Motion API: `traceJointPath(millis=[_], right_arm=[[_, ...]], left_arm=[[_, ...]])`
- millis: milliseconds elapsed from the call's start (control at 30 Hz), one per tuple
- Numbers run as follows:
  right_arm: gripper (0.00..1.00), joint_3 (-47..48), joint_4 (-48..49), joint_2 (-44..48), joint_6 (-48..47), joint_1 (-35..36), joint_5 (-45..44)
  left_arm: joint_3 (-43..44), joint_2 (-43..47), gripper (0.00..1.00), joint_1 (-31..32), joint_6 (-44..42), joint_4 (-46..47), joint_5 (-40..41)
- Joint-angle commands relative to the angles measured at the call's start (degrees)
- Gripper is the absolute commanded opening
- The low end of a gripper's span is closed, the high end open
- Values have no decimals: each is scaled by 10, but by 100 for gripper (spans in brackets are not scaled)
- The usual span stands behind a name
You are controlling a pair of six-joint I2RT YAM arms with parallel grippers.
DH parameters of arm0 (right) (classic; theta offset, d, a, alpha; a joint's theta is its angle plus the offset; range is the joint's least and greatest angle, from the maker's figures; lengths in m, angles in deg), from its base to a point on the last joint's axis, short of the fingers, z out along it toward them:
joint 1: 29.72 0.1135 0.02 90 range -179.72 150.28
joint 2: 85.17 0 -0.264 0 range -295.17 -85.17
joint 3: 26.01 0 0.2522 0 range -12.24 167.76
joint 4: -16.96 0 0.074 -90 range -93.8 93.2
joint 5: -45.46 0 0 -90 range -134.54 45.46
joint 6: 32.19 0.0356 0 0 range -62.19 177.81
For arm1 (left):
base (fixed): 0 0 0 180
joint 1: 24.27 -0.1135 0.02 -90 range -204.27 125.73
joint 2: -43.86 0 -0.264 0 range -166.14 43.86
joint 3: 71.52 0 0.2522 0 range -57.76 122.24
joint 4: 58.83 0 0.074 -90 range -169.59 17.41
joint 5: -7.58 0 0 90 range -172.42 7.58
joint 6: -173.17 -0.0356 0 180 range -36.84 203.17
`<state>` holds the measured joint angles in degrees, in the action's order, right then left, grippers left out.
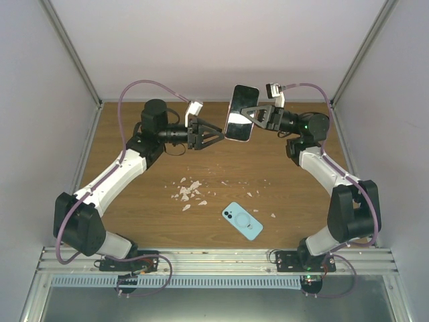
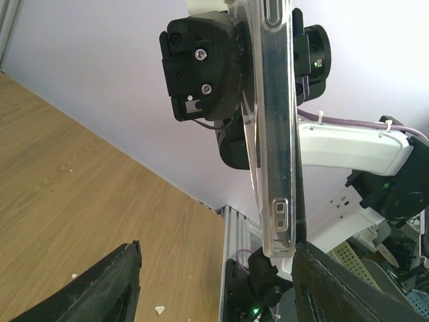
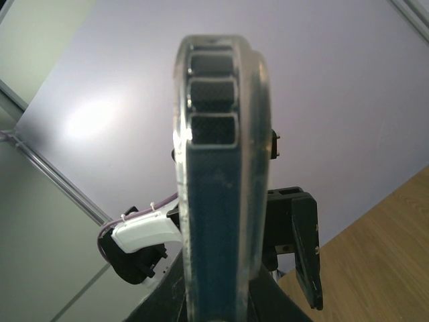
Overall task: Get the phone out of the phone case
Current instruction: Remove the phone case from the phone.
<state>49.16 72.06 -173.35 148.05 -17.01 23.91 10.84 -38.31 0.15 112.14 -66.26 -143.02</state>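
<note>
My right gripper (image 1: 253, 115) is shut on a phone in a clear case (image 1: 240, 113) and holds it upright, high above the back of the table. In the right wrist view the case (image 3: 214, 201) stands edge-on between my fingers (image 3: 161, 298). My left gripper (image 1: 217, 136) is open just left of the case's lower end. In the left wrist view the clear case edge (image 2: 275, 134) hangs between the spread fingers, close to the right one (image 2: 335, 282). The left gripper (image 2: 216, 258) holds nothing.
A light blue phone-shaped item (image 1: 242, 221) with a ring and camera lenses lies flat on the wooden table (image 1: 134, 221), front centre. White crumbs (image 1: 190, 191) are scattered mid-table. Grey walls enclose the table; a metal rail (image 1: 214, 258) runs along the near edge.
</note>
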Motion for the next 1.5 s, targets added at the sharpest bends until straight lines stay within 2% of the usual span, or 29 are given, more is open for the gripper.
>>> traceJointPath(millis=[0, 233, 700, 1000, 1233, 1467], right_arm=[[0, 2, 20, 16, -12, 4, -13], [0, 2, 27, 17, -9, 7, -11], [0, 3, 69, 20, 20, 13, -6], [1, -2, 108, 19, 46, 27, -5], [1, -6, 92, 11, 22, 59, 9], [0, -14, 77, 4, 8, 67, 9]], left_arm=[[20, 0, 62, 6, 4, 25, -2], [22, -4, 60, 6, 2, 13, 15], [15, -19, 48, 0, -38, -75, 119], [8, -35, 47, -14, -32, -90, 145], [43, -49, 47, -14, -25, -85, 140], [84, -56, 48, -17, -13, -33, 80]])
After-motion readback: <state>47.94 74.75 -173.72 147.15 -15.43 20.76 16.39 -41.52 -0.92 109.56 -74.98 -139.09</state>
